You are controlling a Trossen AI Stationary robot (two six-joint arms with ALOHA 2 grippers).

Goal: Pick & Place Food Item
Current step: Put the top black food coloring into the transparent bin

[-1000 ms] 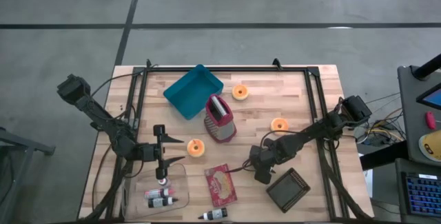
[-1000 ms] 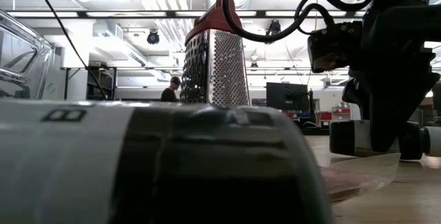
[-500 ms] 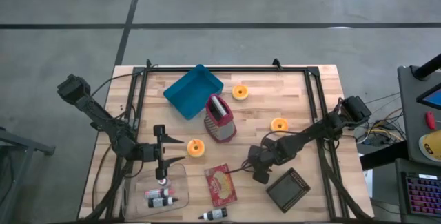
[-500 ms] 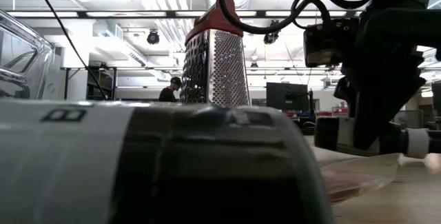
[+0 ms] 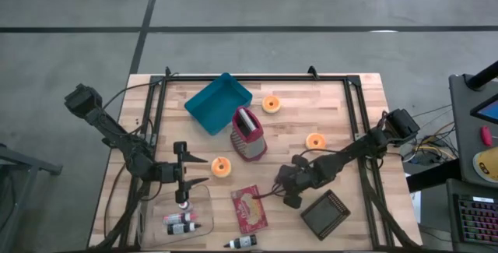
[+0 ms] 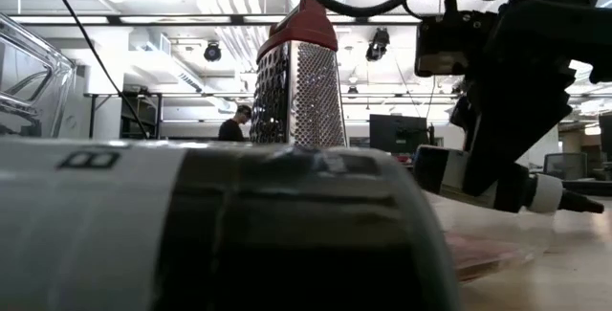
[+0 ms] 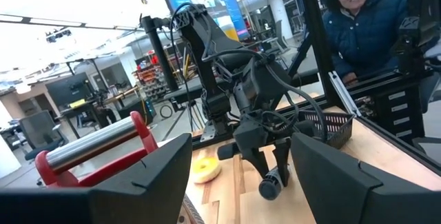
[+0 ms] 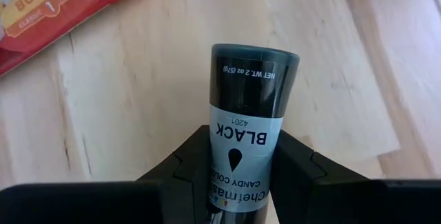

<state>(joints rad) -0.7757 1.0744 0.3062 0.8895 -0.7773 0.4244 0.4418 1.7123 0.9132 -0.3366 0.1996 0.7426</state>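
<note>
While the right gripper [image 8: 238,172] is pinching the black candy-colour tube [image 8: 249,110] mid-body — light, rigid, slick-labelled — the left gripper [image 5: 194,169] is waiting, spread, beside the donut [image 5: 221,166].

Blue tray [image 5: 218,102], box grater [image 5: 248,134], three orange rounds [image 5: 221,166]

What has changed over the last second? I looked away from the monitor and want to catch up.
The right gripper, shut on the black food colour bottle, shifted slightly toward the red packet and tilted; in the low view it slid leftward. The left gripper, open beside the orange piece, did not move, nor did the grater or blue tray.
</note>
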